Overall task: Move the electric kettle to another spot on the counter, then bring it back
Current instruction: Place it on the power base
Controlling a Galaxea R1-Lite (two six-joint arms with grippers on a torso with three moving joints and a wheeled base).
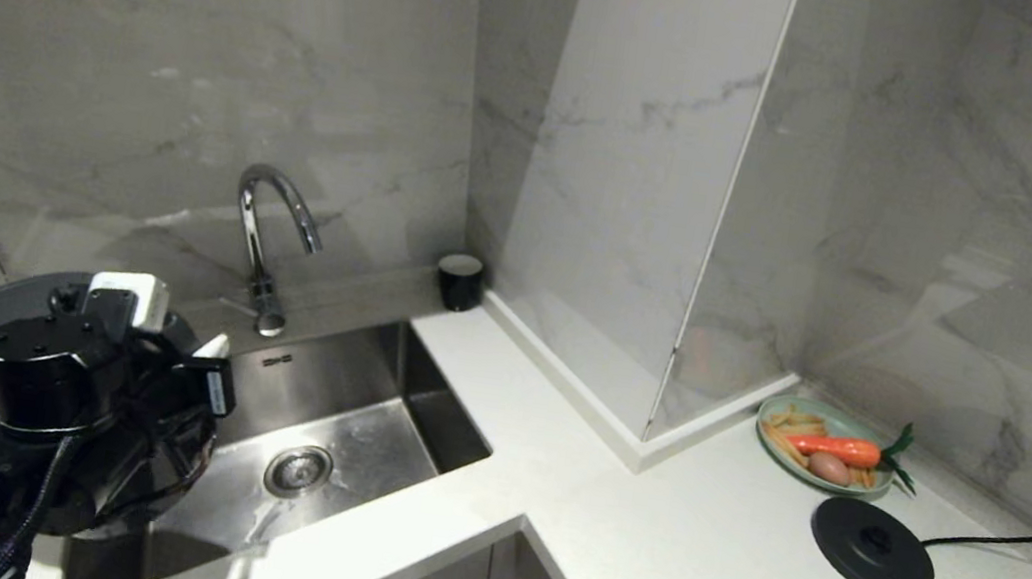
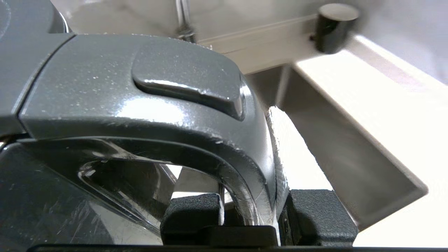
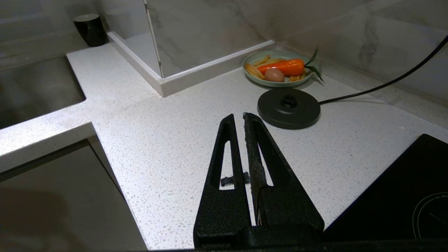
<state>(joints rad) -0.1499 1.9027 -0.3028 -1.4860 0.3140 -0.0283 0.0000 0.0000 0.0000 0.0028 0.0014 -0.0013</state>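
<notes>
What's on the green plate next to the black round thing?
On the green plate lie an orange carrot with green leaves, an egg and pale fries. What sits under them is hidden.

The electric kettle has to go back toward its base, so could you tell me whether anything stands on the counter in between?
Nothing visible does. The left gripper holds the electric kettle by its handle near the sink; the counter toward the base disc shows nothing in between.

Seen from overhead, facing down onto corner counter [image 1: 700, 558] and sink [image 1: 325, 424]; left wrist view pressed against kettle handle [image 2: 147, 105]; right wrist view low over counter, sharing kettle base [image 3: 288, 107] and plate [image 3: 276, 68].
</notes>
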